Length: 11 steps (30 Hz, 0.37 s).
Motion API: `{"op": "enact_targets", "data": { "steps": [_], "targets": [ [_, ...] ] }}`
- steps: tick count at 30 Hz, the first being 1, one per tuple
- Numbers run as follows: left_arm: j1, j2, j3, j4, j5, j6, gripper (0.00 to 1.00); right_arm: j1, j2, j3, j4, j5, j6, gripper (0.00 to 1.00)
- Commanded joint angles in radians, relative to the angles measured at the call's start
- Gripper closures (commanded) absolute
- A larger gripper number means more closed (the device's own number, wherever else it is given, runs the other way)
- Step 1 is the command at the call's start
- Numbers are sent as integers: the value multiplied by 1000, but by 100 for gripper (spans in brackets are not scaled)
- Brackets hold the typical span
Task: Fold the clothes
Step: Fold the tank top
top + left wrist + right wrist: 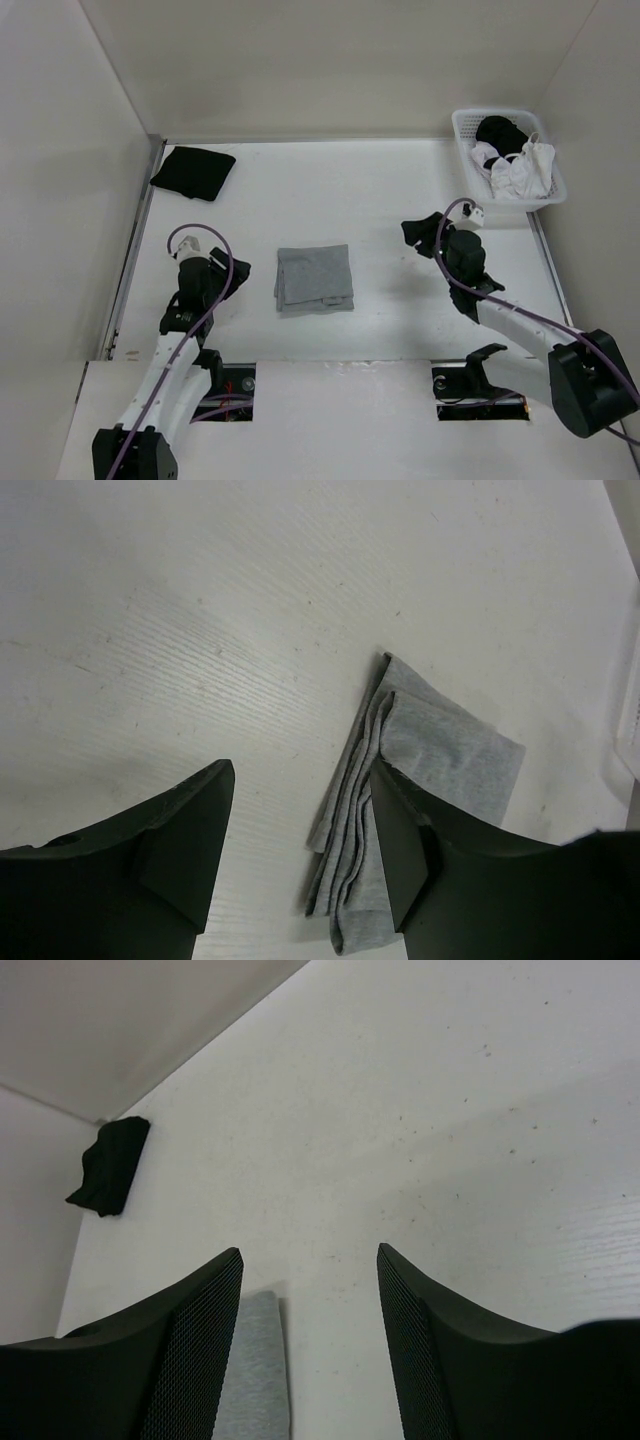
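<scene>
The grey tank top [314, 279] lies folded into a compact rectangle at mid-frame on the counter [400, 180]. The left tool [232, 268] and right tool [416, 236] flank it, apart, both wide and empty. The fold looks done. Lift both tools clear without snagging the layered edges.

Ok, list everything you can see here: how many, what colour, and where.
tank top: one, light grey, folded, middle of the table between the arms
garment: one, black, far left corner of the table
basket: one, white, far right corner
clothes in the basket: a heap, black and white, count unclear
table: one, white, under everything
left pincer: one, black, open and empty, at the tank top's left edge
right pincer: one, black, open and empty, right of the tank top
</scene>
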Motion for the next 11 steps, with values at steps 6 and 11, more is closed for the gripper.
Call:
{"op": "enact_targets", "data": {
  "steps": [6, 11],
  "targets": [
    [-52, 17, 57, 25, -32, 23, 45, -3, 59, 32, 76, 2, 0, 40],
    [-75, 56, 60, 30, -52, 40, 44, -3, 74, 37, 76, 1, 0, 40]
  ]
}}
